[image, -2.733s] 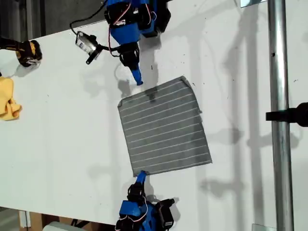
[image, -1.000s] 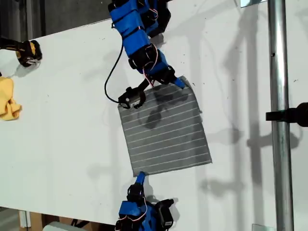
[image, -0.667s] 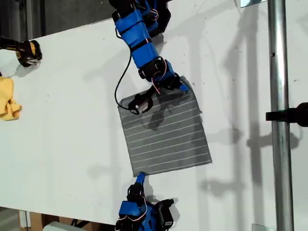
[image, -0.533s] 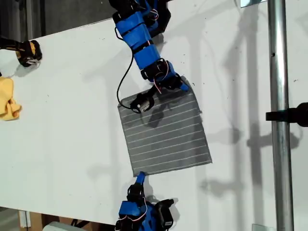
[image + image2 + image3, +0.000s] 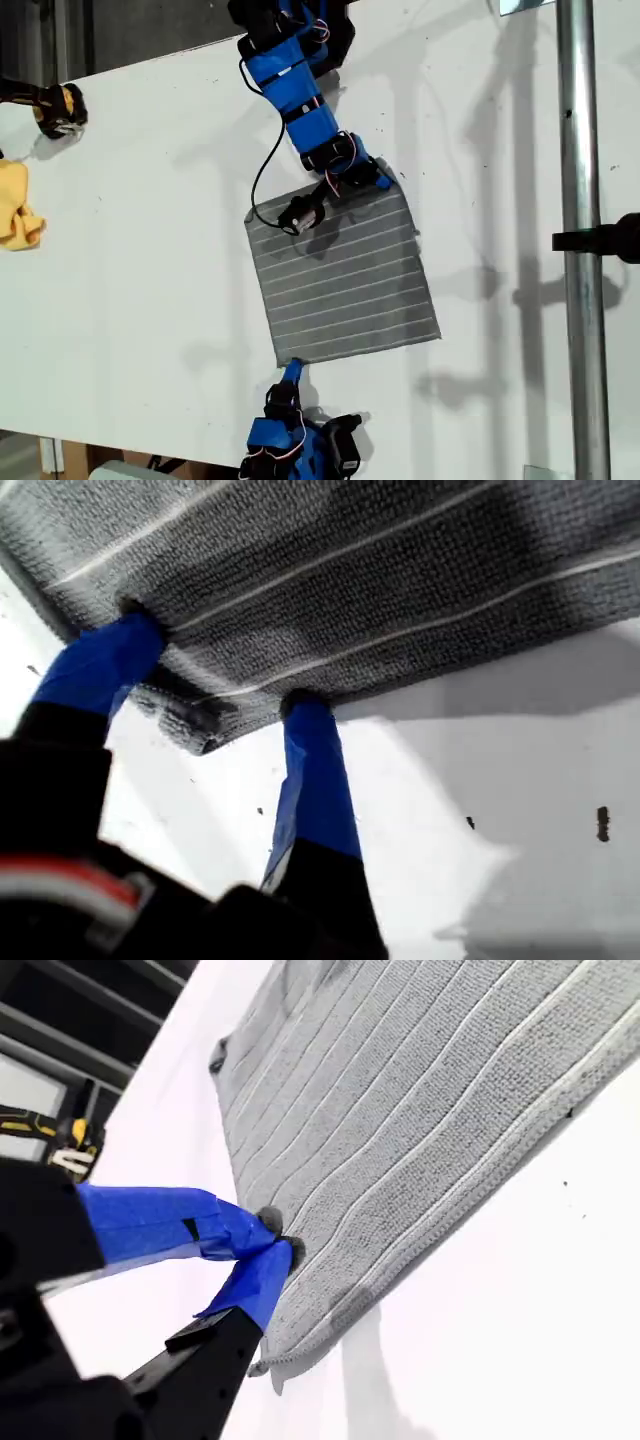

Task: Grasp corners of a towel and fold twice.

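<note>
Our first end effector [image 5: 215, 705] gapes astride a towel [image 5: 340, 275] corner; the second end effector [image 5: 275, 1245] pinches another. Risk: closing too shallow lets the cloth slip off the desk [image 5: 150, 250].

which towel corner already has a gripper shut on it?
The corner at the bottom left of the towel in the exterior view: my second gripper is pinched shut on it. My first gripper straddles the upper-right corner, open.
</note>
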### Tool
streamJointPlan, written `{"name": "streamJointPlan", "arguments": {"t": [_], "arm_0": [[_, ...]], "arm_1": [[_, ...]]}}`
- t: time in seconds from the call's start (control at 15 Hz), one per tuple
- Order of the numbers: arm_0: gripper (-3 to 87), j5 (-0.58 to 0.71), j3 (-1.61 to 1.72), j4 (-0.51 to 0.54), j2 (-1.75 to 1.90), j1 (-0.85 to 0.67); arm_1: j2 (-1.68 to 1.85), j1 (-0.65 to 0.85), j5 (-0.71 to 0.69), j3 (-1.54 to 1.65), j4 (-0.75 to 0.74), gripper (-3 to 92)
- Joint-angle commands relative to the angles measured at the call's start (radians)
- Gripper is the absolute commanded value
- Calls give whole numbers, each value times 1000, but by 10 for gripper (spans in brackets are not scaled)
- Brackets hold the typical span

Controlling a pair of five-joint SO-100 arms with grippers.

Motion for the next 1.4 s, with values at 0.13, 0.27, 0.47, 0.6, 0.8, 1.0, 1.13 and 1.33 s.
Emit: {"name": "streamJointPlan", "arguments": {"t": [0.13, 0.27, 0.47, 0.6, 0.8, 1.0, 1.13, 1.33], "arm_0": [[-13, -28, 6, 5, 5, -26], [-13, -48, 6, 5, 5, -25], [-14, -84, 6, 5, 5, -14], [-15, -114, -20, -49, -2, 28], [-15, -160, -212, -91, -232, 101], [-15, -129, -571, -161, -787, 206], [-15, -95, -770, -178, -1035, 275], [-15, -57, -1146, -61, -1422, 397]], "arm_1": [[-48, 2, 0, -14, -91, 86], [-43, 8, -11, -28, -91, 52], [-55, 18, -12, -43, -89, -1], [-55, 21, -12, -49, -92, -1], [-55, 29, -18, -58, -97, -1], [-55, 41, -37, -87, -92, -1], [-55, 46, -38, -101, -84, -1], [-55, 46, -38, -106, -81, -1]]}}
